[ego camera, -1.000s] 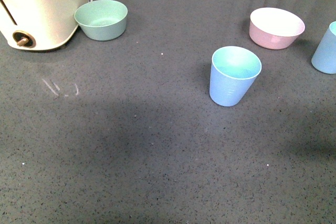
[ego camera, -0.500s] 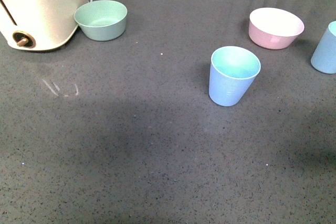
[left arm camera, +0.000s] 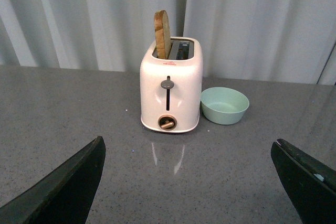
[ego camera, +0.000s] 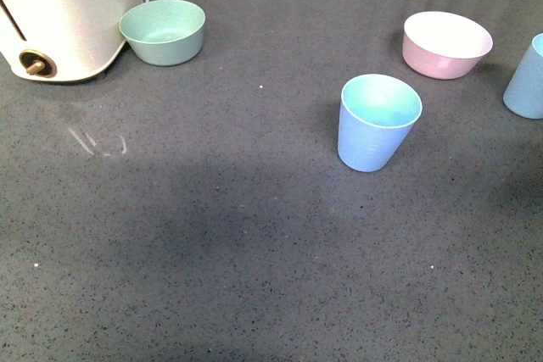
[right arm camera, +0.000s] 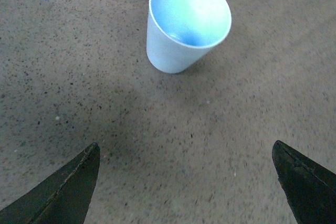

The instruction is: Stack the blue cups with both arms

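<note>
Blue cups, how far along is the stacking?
Nothing is stacked: one blue cup stands mid-table, the other cup at the front view's right edge, apart. The right gripper is open, facing a cup; the left gripper is open, empty. Grasping and nesting both remain.

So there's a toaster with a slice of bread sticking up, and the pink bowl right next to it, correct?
Nearly. The bowl next to the toaster is the mint-green bowl, as the left wrist view shows; the pink bowl stands far off to its right in the front view. The slice of bread does stick up.
</note>
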You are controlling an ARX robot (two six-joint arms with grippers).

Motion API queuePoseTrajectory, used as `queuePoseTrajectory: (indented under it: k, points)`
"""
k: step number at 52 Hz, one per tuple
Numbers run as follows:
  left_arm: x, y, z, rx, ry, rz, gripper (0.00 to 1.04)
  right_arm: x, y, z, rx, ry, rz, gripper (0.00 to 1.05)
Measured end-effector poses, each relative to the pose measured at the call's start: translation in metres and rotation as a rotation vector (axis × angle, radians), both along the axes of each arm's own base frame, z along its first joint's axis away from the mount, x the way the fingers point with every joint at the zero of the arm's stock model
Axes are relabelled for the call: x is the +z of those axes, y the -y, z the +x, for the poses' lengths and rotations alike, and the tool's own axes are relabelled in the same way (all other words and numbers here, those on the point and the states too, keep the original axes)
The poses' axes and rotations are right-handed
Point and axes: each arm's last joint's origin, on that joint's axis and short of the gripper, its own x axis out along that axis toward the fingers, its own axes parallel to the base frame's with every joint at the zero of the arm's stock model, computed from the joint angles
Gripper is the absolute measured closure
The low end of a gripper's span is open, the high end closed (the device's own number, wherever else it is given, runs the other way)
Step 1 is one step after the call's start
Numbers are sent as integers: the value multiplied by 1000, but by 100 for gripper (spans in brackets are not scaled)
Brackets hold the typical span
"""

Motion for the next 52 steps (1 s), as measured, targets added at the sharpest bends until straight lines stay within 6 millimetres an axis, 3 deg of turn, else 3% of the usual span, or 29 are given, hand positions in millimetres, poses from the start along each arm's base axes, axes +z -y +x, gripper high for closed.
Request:
queuePoseTrajectory:
  k: [7, 15, 25, 35, 52]
  points:
    - [0, 0, 0, 0, 0, 0, 9, 0, -10, 46, 121, -29, -89, 9]
    - [0, 0, 0, 0, 0, 0, 9, 2, -25, 82, 211, -45, -125, 9]
    - [0, 0, 0, 0, 0, 0, 9, -8, -36, 112, 257, -109, -126, 9]
    - [0, 0, 0, 0, 0, 0, 9, -20, -38, 122, 261, -156, -121, 9]
    - [0, 0, 0, 0, 0, 0, 9, -30, -43, 123, 270, -196, -122, 56]
